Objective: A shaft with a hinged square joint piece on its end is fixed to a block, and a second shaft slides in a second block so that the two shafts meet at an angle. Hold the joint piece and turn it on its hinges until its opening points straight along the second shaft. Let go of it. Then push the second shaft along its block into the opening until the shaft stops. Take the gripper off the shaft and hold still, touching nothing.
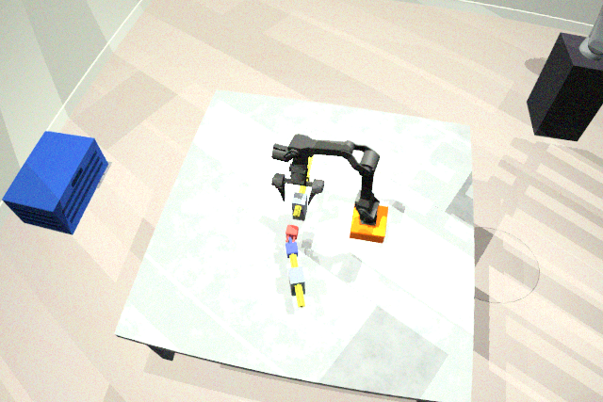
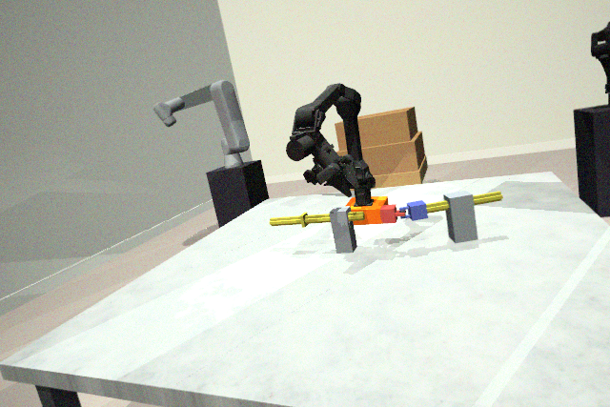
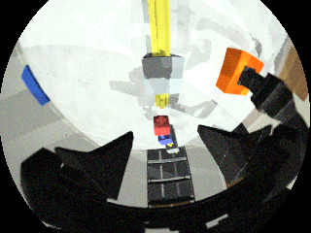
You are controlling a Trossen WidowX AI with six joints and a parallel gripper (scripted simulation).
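The red joint piece hangs on the blue hinge part of the fixed yellow shaft, which runs through its grey block. It faces the second shaft roughly in line; its exact angle is unclear. The second yellow shaft passes through the other block; a gap separates its end from the red piece. My gripper is open and empty, above the second shaft near its block.
The orange base of my arm stands beside the shafts on the pale table. A collar sits on the second shaft, outside its block. A blue cabinet stands off the table.
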